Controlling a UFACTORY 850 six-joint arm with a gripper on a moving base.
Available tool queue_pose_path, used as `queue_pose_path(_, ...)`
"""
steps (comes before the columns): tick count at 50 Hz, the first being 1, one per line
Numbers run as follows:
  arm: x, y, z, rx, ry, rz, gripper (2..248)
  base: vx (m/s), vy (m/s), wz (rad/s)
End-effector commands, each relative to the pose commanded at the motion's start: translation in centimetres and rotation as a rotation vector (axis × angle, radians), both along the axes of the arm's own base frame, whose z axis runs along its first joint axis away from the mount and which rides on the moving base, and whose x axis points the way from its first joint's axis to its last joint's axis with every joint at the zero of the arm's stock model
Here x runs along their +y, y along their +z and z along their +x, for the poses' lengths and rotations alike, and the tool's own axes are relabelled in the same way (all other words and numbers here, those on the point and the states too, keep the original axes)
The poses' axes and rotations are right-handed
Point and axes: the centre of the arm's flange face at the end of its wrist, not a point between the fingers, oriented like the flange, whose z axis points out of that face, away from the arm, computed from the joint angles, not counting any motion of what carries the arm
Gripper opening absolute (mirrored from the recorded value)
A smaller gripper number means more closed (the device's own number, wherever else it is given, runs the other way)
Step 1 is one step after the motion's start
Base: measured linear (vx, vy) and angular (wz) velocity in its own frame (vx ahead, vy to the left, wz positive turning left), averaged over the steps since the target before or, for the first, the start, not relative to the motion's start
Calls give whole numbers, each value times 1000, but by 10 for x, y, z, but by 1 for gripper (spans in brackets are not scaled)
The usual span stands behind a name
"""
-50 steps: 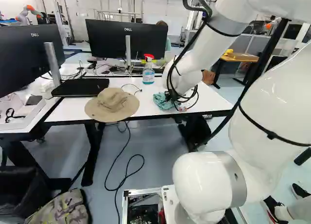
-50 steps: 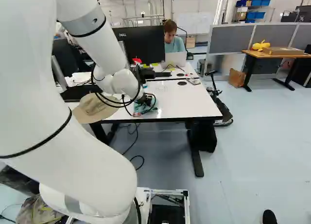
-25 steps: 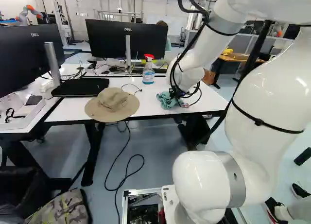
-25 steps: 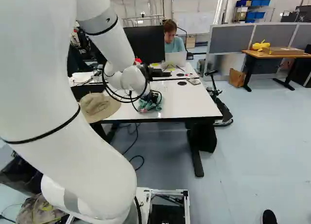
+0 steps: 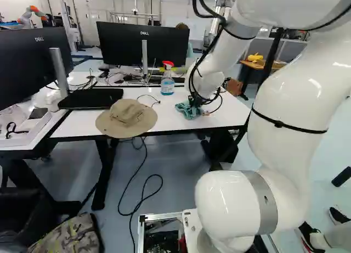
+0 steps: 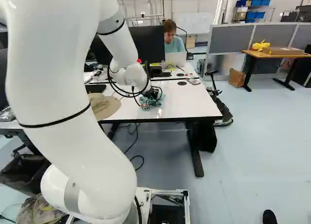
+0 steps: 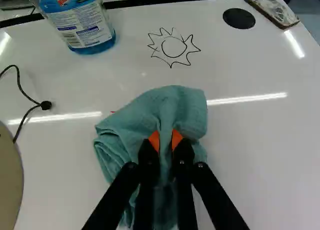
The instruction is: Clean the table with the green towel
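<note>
1 green towel (image 5: 186, 111): bunched, w/ folds, on white desk (image 5: 164, 114) top, near edge close by, R of hat. Task item.

1 tool (image 5: 194, 101), black, 2 fingers: clenched on towel, an orange pad (image 7: 154, 141) at each side of a raised fold. In wrist view, tool (image 7: 165, 141) points down into the cloth; main bulk of towel lies ahead of fingertips, some beneath, incl. loose folds to L.

1 white arm (image 5: 285, 121): bent, w/ black cables looped at wrist; reaches out over desk's near side.

1 spray bottle (image 5: 168, 84): upright, red head, blue liquid, label; on desk, far side & L of towel.

1 hat (image 5: 126, 118), tan, brimmed: L of towel, brim out over near edge of desk.

1 sun drawing (image 7: 174, 48), black line, approx. straight beyond towel, R of bottle.

1 black disc (image 7: 239, 18): flat in desk top, far R of towel.

1 phone (image 7: 271, 9): far R, just beyond disc.

1 small red mark (image 7: 113, 112): on desk, at towel's L edge.

1 thin black cable (image 7: 22, 93) w/ small knob: on desk, between hat & bottle.

2 monitors, black: 1 far monitor (image 5: 143, 44) behind bottle; 1 left monitor (image 5: 34, 63), nearer.
</note>
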Motion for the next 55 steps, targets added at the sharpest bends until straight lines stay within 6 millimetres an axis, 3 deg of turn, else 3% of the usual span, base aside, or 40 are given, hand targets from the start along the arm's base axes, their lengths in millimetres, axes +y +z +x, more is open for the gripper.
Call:
queue_pose_path(10, 11, 0, 14, -4, 25, 0, 46, 0, 0, 0)
queue_pose_path(26, 37, 0, 13, -4, 77, 0, 46, 0, 0, 0)
queue_pose_path(42, 63, 0, 4, -1, 130, 0, 46, 0, 0, 0)
queue_pose_path(55, 77, 0, -15, 4, 162, 0, 46, 0, 0, 0)
